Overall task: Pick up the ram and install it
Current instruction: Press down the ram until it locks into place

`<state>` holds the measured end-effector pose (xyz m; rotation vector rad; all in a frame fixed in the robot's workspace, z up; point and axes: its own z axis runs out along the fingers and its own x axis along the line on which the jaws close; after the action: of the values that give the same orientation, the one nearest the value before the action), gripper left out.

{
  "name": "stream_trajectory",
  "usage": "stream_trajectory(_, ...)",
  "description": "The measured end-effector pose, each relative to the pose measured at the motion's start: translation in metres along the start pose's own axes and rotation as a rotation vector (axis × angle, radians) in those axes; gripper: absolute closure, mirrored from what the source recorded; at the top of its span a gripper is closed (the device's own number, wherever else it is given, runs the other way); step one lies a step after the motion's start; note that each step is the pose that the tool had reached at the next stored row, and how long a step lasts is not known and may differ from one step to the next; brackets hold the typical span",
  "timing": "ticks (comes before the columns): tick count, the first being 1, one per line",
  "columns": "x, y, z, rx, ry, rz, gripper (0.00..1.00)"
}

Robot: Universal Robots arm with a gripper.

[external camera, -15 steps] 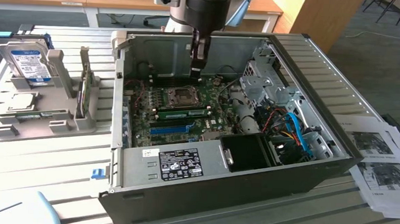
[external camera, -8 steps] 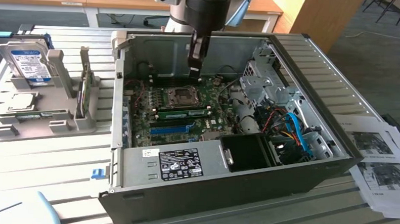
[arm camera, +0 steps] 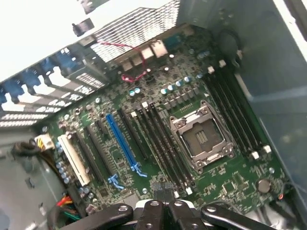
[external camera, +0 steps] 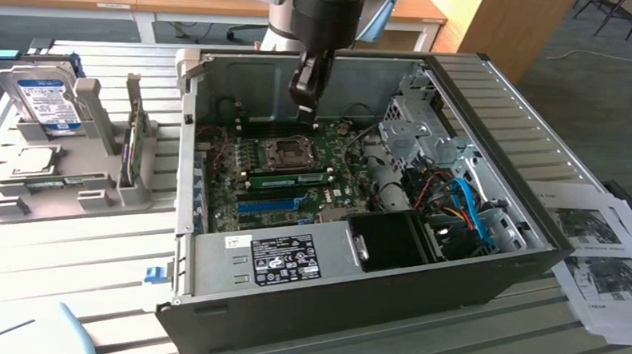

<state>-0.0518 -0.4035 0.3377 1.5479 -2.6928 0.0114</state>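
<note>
The pincer [external camera: 304, 104] is seen pressed together above the green board [external camera: 278, 179] inside the open computer case [external camera: 396, 300]. A ram [external camera: 291, 177] is seen seated by the socket [external camera: 289, 152].

No text, brand or number can be read with confidence anywhere in the scene. In the exterior view, a black label [external camera: 283, 256] with lines of white print and small certification-style marks is fixed to the silver power supply cover [external camera: 226, 271] of the open computer case [external camera: 342, 314]; its wording is too small to be made out. A blue-and-white label is carried on the hard drive [external camera: 42, 93] standing in the grey holder [external camera: 91, 195] at the exterior view's left, but no words can be read on it. Printed sheets [external camera: 600, 261] with photographs and lines of text lie at the exterior view's right; the text is illegible.
</note>
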Motion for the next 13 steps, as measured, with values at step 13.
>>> stream_trajectory(13, 0.0000, 0.0000, 0.0001, -0.0082, -0.0027, 0.236, 0.91)
